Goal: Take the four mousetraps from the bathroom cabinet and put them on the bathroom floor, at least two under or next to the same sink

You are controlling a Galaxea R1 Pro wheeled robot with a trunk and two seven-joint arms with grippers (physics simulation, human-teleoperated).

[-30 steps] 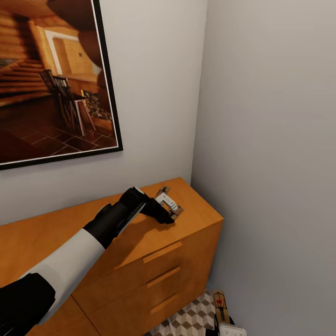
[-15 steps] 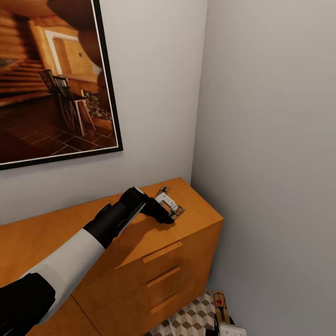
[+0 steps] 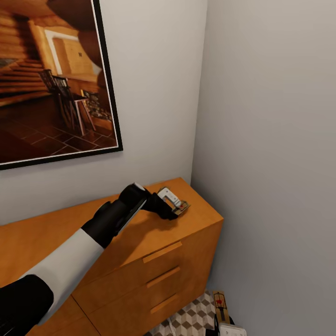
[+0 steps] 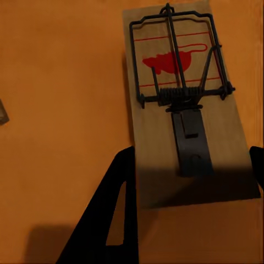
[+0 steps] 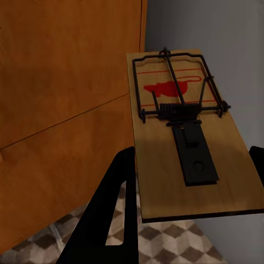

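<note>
My left gripper (image 3: 179, 208) clamps a trap (image 4: 184, 104) over the cabinet (image 3: 200, 212) top's far corner; right gripper (image 5: 190, 181) grasps another trap (image 5: 184, 143), mostly cropped at 5 o'clock.

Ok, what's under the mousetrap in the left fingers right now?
Under the held mousetrap is the orange-brown cabinet top, bare wood with the trap's shadow on it. The left gripper holds it by its edges. The patch directly beneath the plate is covered.
</note>
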